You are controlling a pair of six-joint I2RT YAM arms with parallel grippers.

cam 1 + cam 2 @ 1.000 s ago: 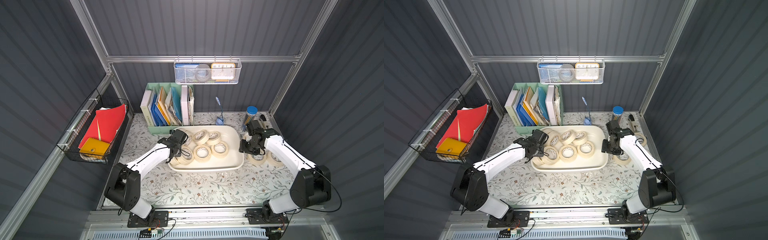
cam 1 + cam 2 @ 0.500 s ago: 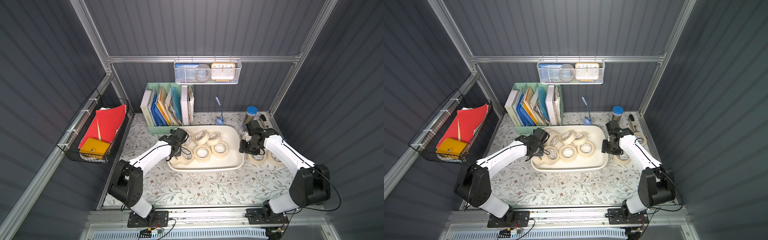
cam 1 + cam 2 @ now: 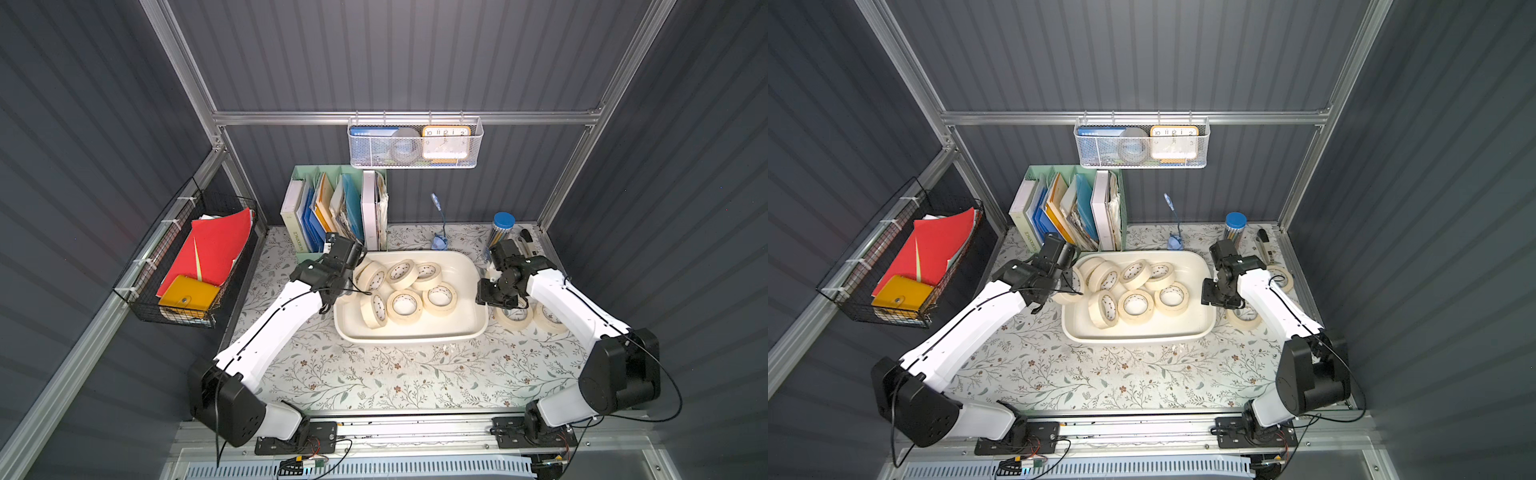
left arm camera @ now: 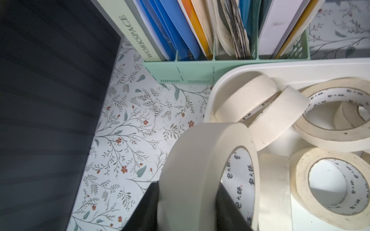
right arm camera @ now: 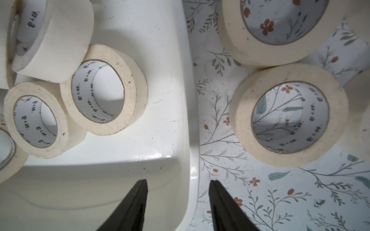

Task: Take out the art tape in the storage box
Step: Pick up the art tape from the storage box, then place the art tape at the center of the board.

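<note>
The off-white storage box (image 3: 411, 334) sits mid-table with several cream art tape rolls (image 3: 404, 306) lying and leaning inside. My left gripper (image 4: 186, 187) is shut on one roll (image 4: 200, 156), held on edge above the box's left rim (image 4: 300, 66); in a top view this roll (image 3: 1069, 291) shows at that rim. My right gripper (image 5: 178, 181) is open and straddles the right rim (image 5: 192, 120), one finger over the inner wall, the other over the table. Four more rolls (image 3: 513, 318) lie flat on the table right of the box, beside that gripper (image 3: 496, 297).
A mint-green file organiser (image 3: 338, 208) stands just behind the box's left end. A white mesh basket (image 3: 415, 143) hangs on the back wall. A black wire basket (image 3: 195, 257) with red folders hangs at left. A blue-lidded pencil jar (image 3: 500, 228) and stapler (image 3: 525, 243) stand back right.
My left gripper has shut on a roll at the box's left end and drawn it toward the left rim. The right arm stays at the right rim.
</note>
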